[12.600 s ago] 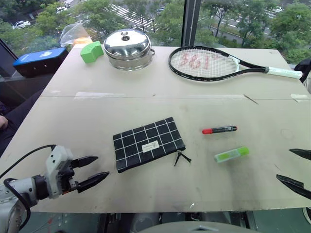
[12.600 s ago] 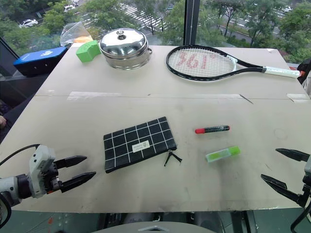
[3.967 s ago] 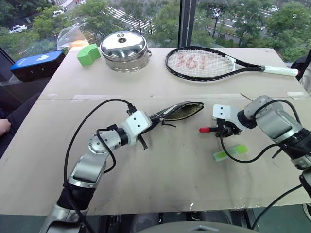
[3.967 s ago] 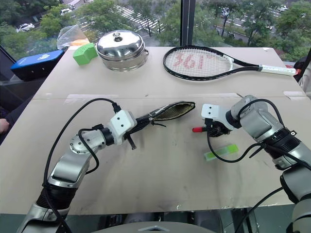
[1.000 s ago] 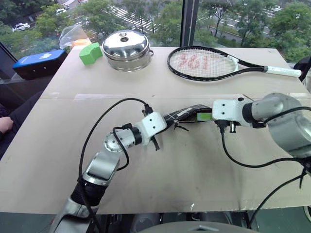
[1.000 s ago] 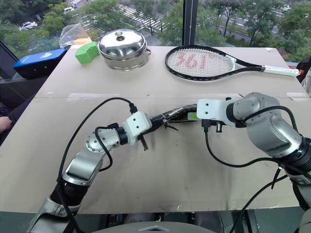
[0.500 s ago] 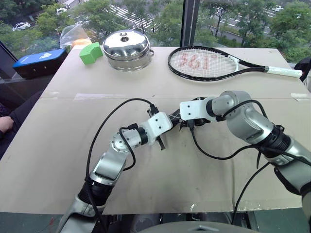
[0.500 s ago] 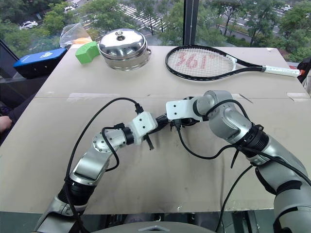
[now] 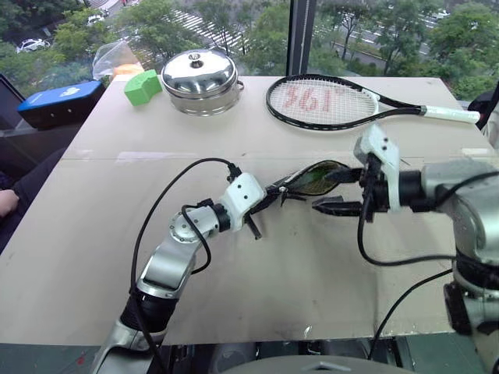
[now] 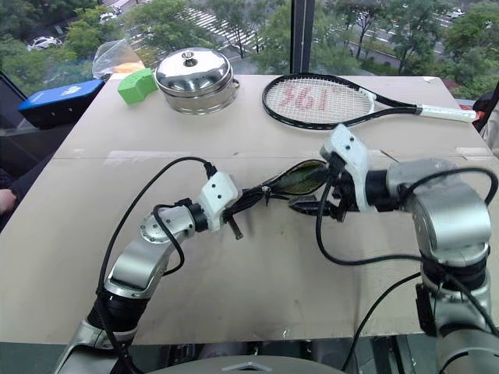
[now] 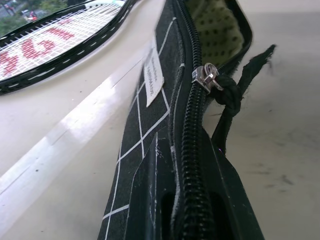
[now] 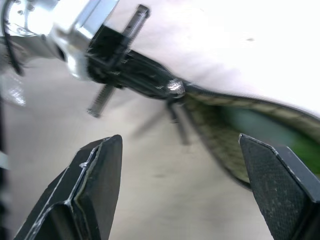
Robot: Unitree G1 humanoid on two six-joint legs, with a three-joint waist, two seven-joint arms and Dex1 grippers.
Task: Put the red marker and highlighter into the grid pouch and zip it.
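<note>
My left gripper (image 9: pixel 269 192) is shut on one end of the grid pouch (image 9: pixel 295 181) and holds it up off the table. The pouch's mouth gapes toward my right gripper. In the left wrist view the zipper pull (image 11: pixel 205 77) sits partway along the open zipper, beside the white label (image 11: pixel 154 75). The green highlighter (image 9: pixel 318 180) lies inside the open mouth and shows as a green patch (image 12: pixel 265 127) in the right wrist view. My right gripper (image 9: pixel 337 192) stands open just outside the mouth, with nothing between its fingers. The red marker is hidden.
At the back of the table are a tennis racket (image 9: pixel 335 100), a steel lidded pot (image 9: pixel 201 79), a green block (image 9: pixel 143 84), a blue box (image 9: pixel 61 100) and a plastic bag (image 9: pixel 115 56). A person's hand (image 9: pixel 5 204) is at the left edge.
My right gripper has let go of the highlighter, opened and drawn back to the right, out of the pouch's mouth. The highlighter now lies inside. My left gripper still holds the pouch.
</note>
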